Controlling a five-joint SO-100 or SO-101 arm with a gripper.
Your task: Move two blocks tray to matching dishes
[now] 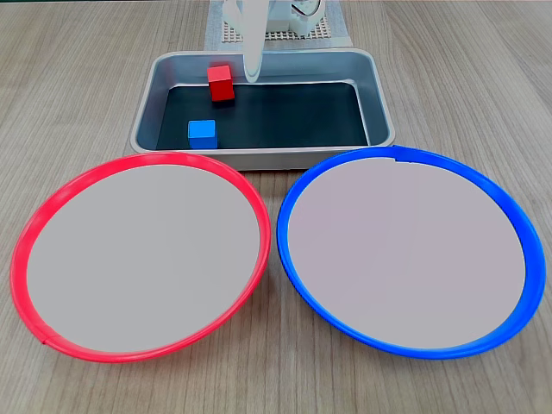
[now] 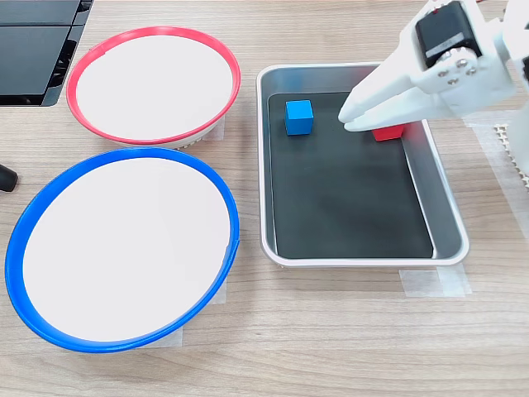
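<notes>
The grey tray (image 1: 259, 159) (image 2: 364, 257) holds both blocks. The red block (image 1: 221, 83) (image 2: 387, 133) sits at one end of its dark floor, and the blue block (image 1: 202, 133) (image 2: 299, 117) lies a short way off, nearer the dishes. My white gripper (image 1: 253, 76) (image 2: 349, 121) hangs over the tray just beside the red block and partly hides it in one fixed view. Its fingers are together with nothing between them. The red-rimmed dish (image 1: 19, 259) (image 2: 153, 31) and the blue-rimmed dish (image 1: 283, 226) (image 2: 124, 155) lie side by side next to the tray, both bare.
A white mesh mat (image 1: 285, 34) and the arm's base stand behind the tray. A dark flat panel (image 2: 33, 50) lies at the table's corner beyond the red-rimmed dish. A small black object (image 2: 4, 178) pokes in at the edge. Clear tape (image 2: 430, 281) holds the tray down.
</notes>
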